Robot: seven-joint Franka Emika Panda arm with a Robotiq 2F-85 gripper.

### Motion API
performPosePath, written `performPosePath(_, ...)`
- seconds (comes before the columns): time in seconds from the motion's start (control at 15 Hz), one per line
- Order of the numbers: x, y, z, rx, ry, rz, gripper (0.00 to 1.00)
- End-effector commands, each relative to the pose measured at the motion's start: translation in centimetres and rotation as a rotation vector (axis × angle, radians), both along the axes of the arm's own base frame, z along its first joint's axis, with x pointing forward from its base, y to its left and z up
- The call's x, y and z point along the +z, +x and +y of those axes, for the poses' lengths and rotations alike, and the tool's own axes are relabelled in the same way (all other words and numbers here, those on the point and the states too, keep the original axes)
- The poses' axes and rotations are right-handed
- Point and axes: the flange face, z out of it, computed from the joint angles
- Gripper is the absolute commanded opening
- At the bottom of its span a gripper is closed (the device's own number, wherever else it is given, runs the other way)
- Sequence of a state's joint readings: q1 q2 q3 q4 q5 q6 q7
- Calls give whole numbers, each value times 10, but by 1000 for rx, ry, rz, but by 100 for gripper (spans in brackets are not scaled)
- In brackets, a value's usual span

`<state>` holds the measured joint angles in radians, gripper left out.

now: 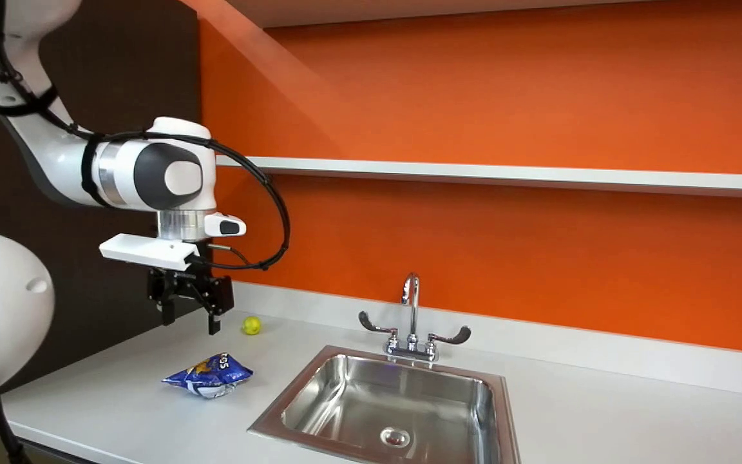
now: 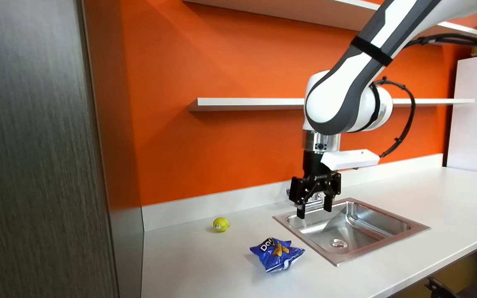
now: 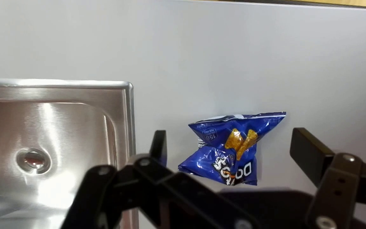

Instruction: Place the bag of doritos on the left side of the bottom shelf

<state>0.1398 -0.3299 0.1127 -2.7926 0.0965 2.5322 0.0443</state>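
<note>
White countertop, orange wall behind. Your target, the Doritos bag, lies rumpled on the countertop just beside the sink, not touching it. Gripper hangs above, jaws spread wide, holding nothing. Wrist view has the fingers framing the bag, one to each side, with a gap both ways.

Handling, best guess: light, soft, probably puffed with air, film slick, contents brittle. Go for the waist, where it pinches in between the two flared ends; looks roughly in line with your fingers, but check before you descend. Get low enough for plenty of film contact, then squeeze only until it stops slipping. Too hard and you likely crush contents or pop a seam. Corner grab would probably leave it dangling, awkward to set on the left side of the bottom shelf.
</note>
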Motion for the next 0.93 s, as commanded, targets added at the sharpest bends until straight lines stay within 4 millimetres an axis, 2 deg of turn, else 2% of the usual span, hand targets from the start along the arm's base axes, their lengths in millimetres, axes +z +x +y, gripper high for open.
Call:
performPosePath(0.0, -24, 16, 12, 53, -30, -5, 100)
performPosePath(0.4, -59, 34, 21, 63, -51, 25, 100)
performPosePath(0.87, -84, 59, 41, 38, -49, 61, 100)
